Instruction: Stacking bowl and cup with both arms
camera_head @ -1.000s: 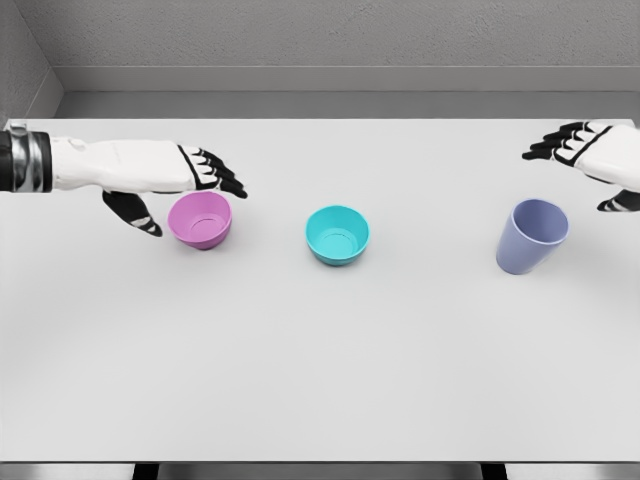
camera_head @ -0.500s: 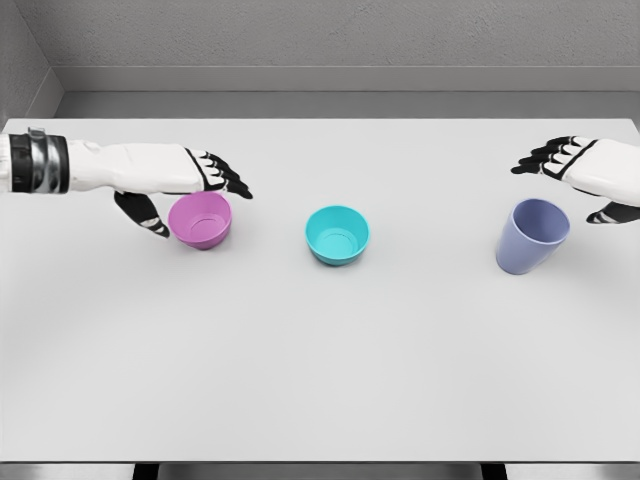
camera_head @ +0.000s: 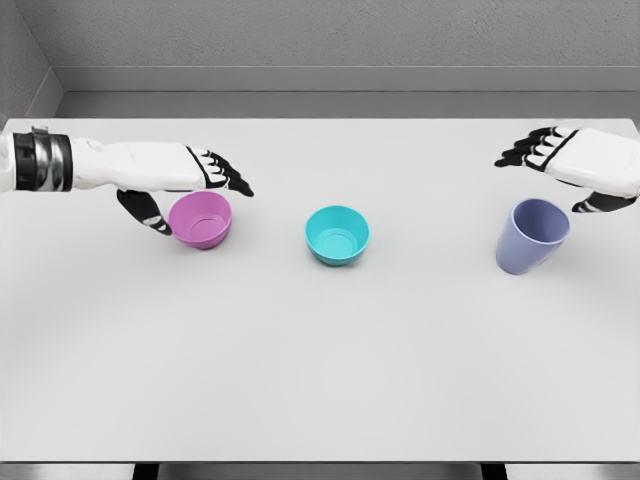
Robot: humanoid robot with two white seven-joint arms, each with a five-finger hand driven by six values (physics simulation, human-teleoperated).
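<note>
Two bowls stand on one white table [camera_head: 320,380], a pink bowl [camera_head: 201,219] at left and a teal bowl [camera_head: 337,234] in the middle, plus one lavender cup [camera_head: 532,236] at right

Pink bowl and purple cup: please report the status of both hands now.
Left hand open, straddling pink bowl, no grasp yet. Right hand open, above purple cup. Teal bowl untouched at table centre. Nothing in the way.

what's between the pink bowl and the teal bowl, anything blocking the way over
Nothing visible. Only bare white table lies between the pink bowl and the teal bowl. The purple cup stands off to the far side of the teal bowl, out of that path. The left hand is spread around the pink bowl, the right hand above the cup.
</note>
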